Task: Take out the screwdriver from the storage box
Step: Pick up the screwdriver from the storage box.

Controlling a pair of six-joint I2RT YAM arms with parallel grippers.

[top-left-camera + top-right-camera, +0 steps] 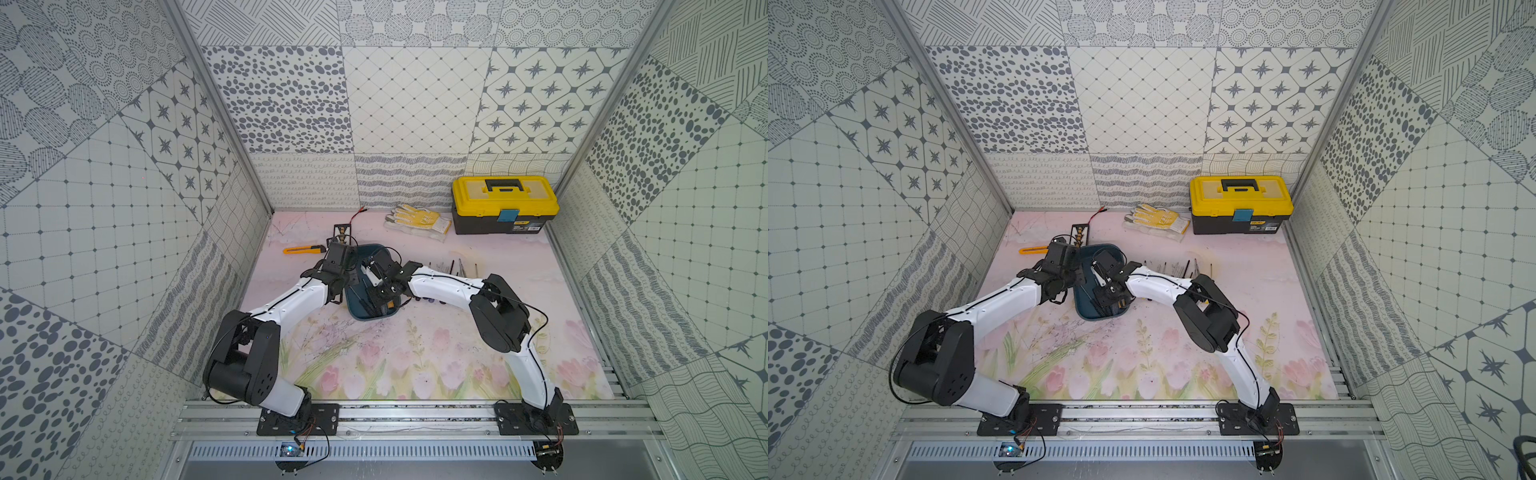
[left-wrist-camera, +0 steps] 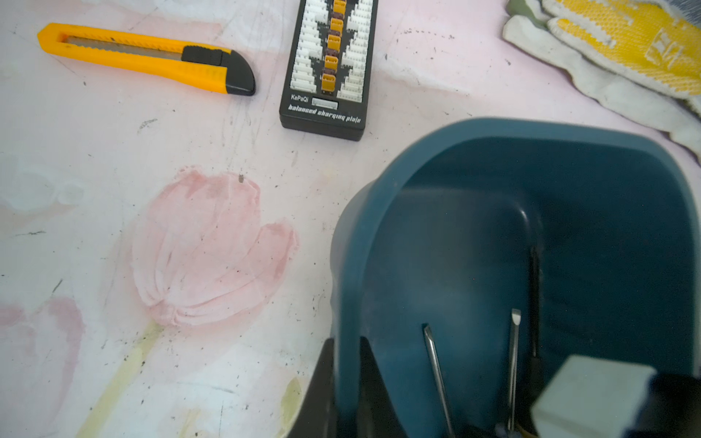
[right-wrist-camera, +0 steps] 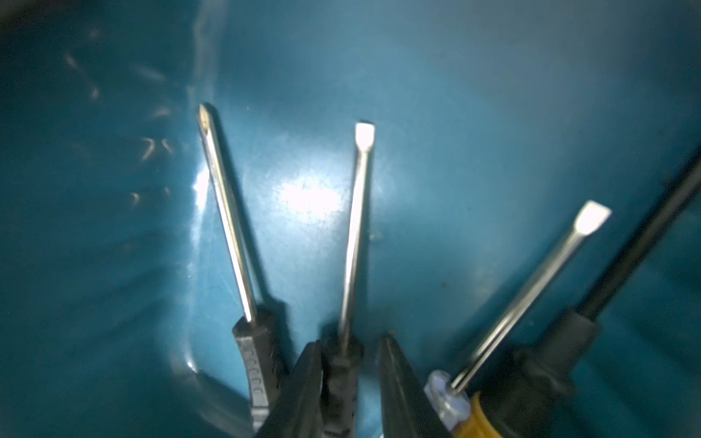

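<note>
The teal storage box (image 1: 367, 317) (image 1: 1100, 316) lies mid-table in both top views. My left gripper (image 2: 347, 341) (image 1: 338, 291) is shut on the box's left side wall (image 2: 343, 265), one finger outside and one inside. My right gripper (image 3: 351, 341) (image 1: 381, 300) reaches down into the box. Its jaws straddle the black handle (image 3: 341, 366) of a flat-blade screwdriver (image 3: 354, 235). One finger is against the handle and the other stands a little apart. A Phillips screwdriver (image 3: 227, 212), a clear-handled one (image 3: 531, 295) and a black-shafted one (image 3: 637, 258) lie beside it.
A yellow-lidded toolbox (image 1: 505, 203) stands at the back right, with work gloves (image 1: 417, 220) left of it. A yellow utility knife (image 2: 144, 57) and a black charging plate (image 2: 330, 68) lie by the back left corner of the box. Several tools (image 1: 449, 266) lie in a row to its right.
</note>
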